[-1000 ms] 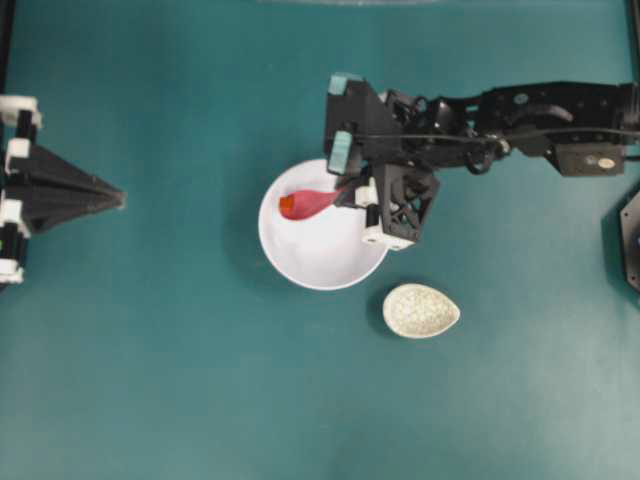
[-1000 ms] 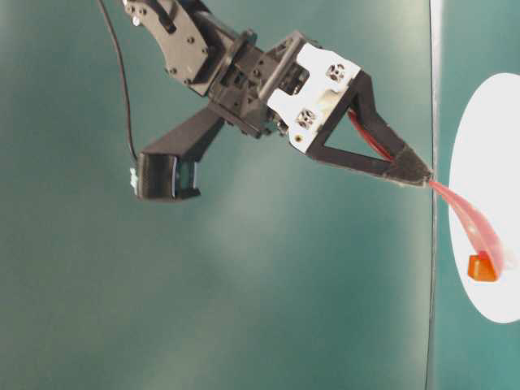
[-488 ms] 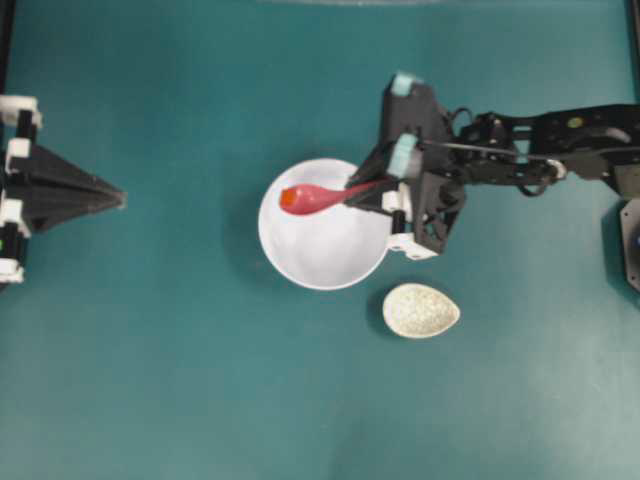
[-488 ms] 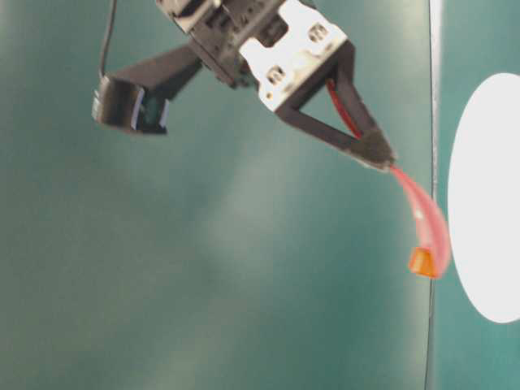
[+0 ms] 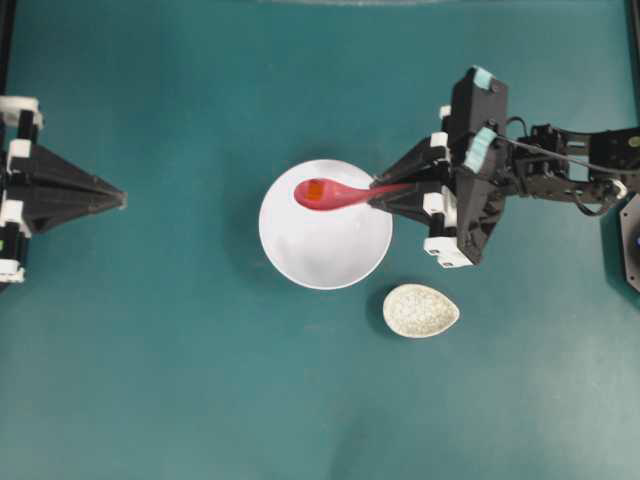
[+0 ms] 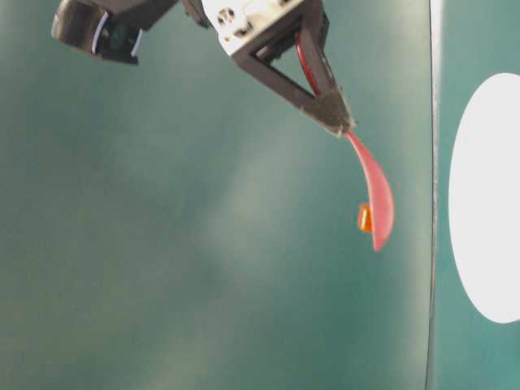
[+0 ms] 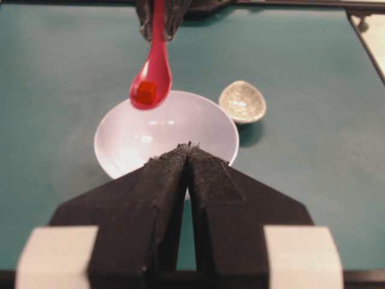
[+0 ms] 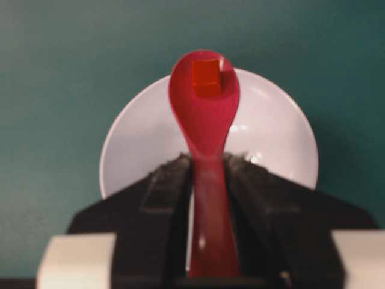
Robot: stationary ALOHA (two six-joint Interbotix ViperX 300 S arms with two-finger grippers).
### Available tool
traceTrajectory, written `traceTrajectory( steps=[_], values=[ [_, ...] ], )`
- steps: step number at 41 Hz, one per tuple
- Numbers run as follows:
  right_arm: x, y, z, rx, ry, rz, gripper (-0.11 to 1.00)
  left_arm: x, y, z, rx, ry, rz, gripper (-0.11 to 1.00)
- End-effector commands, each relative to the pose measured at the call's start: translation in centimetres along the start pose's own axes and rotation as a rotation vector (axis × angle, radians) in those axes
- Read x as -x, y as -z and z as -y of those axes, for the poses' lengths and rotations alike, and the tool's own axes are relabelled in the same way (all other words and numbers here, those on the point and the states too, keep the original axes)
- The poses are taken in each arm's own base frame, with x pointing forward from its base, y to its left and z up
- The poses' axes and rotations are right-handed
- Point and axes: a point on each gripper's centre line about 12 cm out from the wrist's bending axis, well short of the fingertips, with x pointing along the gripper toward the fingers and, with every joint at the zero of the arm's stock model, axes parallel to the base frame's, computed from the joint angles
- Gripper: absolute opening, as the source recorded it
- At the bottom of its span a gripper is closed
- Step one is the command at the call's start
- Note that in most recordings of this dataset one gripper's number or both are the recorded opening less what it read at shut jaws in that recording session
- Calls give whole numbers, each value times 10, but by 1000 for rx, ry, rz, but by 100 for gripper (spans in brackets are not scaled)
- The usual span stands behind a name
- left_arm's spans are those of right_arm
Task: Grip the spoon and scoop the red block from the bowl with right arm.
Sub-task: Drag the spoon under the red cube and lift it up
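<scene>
My right gripper (image 5: 378,194) (image 8: 207,159) is shut on the handle of the pink-red spoon (image 5: 335,193) (image 8: 206,114). The spoon is held level above the white bowl (image 5: 325,250) (image 8: 271,138). The tiny red block (image 5: 313,190) (image 8: 207,77) lies in the spoon's oval end. In the table-level view the spoon (image 6: 375,203) hangs clear of the bowl (image 6: 483,203), with the block (image 6: 365,217) on it. In the left wrist view the spoon (image 7: 153,78) and block (image 7: 145,92) hang over the bowl (image 7: 204,123). My left gripper (image 5: 118,199) (image 7: 187,146) is shut and empty at the far left.
A small speckled beige egg-shaped rest (image 5: 421,310) (image 7: 242,102) lies on the teal table just beside the bowl. The right arm stretches in from the right edge (image 5: 580,170). A dark fixture sits at the far right edge (image 5: 630,240).
My right gripper has risen and drawn back to the right with the spoon. The block has left the bowl in the spoon, which has turned level. The left arm has not moved.
</scene>
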Motion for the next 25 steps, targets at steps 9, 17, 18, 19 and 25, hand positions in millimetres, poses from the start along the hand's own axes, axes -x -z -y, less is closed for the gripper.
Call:
traceTrajectory(
  steps=[9,17,18,19,25],
  values=[
    [15,-11,-9,-10,-31,60,25,-1,-11,0,2,-1,26,2],
    [15,-12,-10,-3,-34,62,25,-1,-11,0,2,-1,25,2],
    [15,-13,-10,1,-34,63,25,-1,-11,0,2,-1,25,2],
    [15,-13,-11,4,-34,63,25,-1,-11,0,2,-1,25,2],
    [15,-13,-11,19,-35,64,25,-1,-11,0,2,-1,25,2]
  ],
)
